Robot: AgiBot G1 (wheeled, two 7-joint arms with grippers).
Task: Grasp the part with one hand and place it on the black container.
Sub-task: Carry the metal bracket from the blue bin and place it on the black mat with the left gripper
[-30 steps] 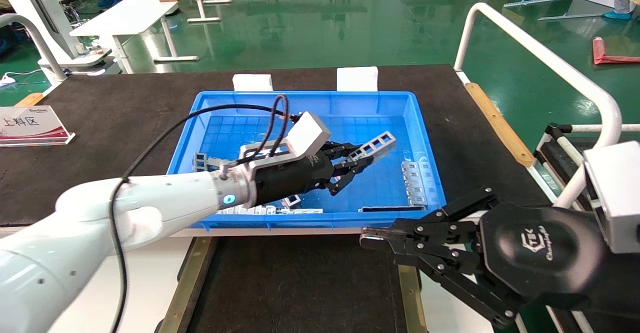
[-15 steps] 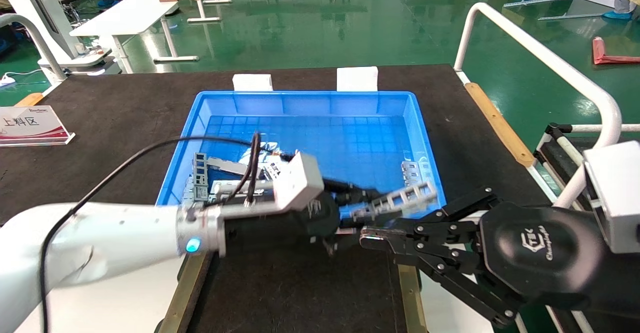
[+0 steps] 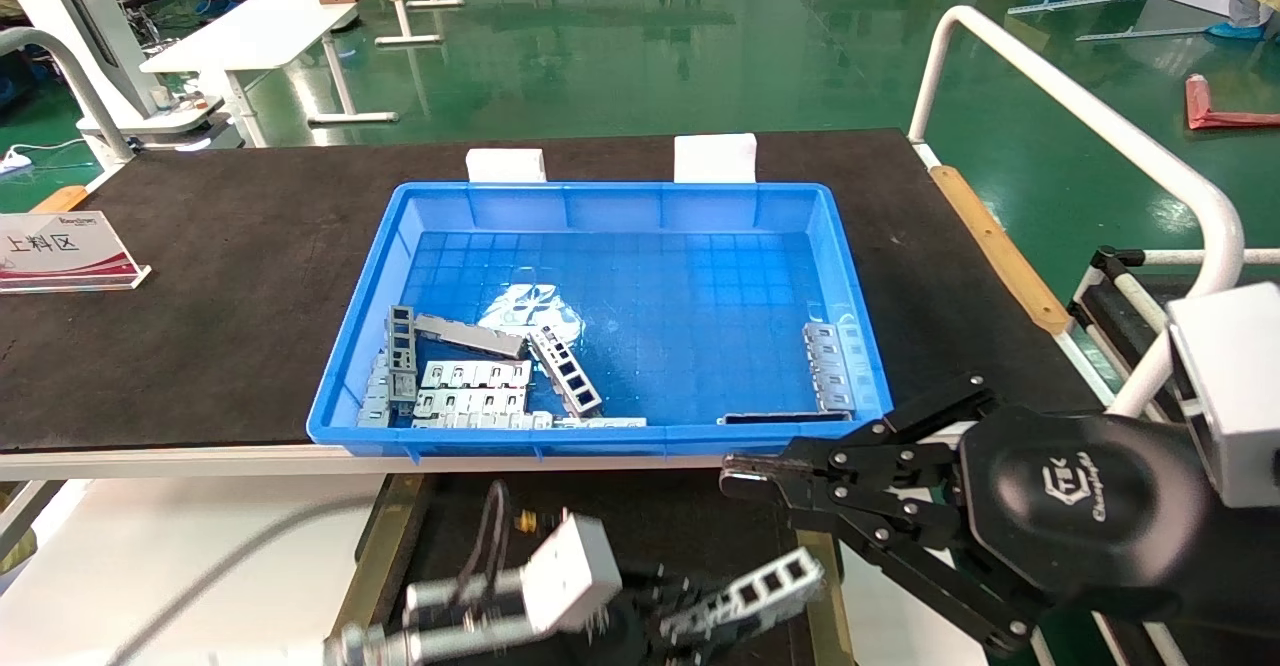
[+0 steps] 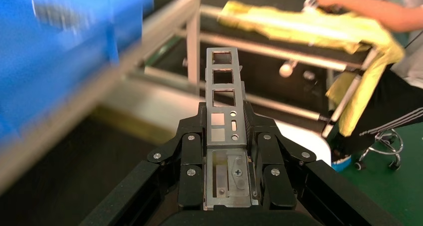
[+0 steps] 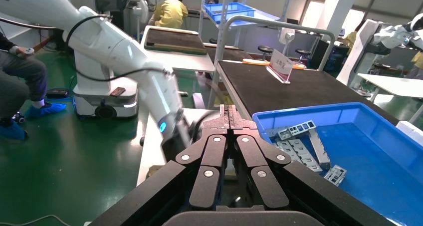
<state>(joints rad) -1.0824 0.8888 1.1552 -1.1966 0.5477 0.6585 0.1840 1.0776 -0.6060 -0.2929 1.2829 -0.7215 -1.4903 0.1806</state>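
My left gripper [image 3: 690, 618] is shut on the part [image 3: 750, 596], a silver-grey ladder-like channel with rectangular windows. It holds the part low over the near end of the black container [image 3: 650, 516], whose brass rail [image 3: 375, 566] runs along its left side. The part does not touch the surface. In the left wrist view the part [image 4: 224, 86] sticks straight out between the closed fingers of the left gripper [image 4: 227, 118]. My right gripper [image 3: 735, 476] is shut and empty, hovering over the tray's right rail near the bin's front corner; it also shows in the right wrist view [image 5: 228, 113].
The blue bin [image 3: 620, 189] stands on the black table mat behind the tray. It holds several more metal parts at its front left [image 3: 470, 381] and a stack at its right [image 3: 830, 361]. A white rail [image 3: 1080, 96] curves along the right. A sign [image 3: 60, 251] stands far left.
My left gripper carried the part out of the blue bin, over its front wall, and down toward me to above the black tray area. The right arm has not moved.
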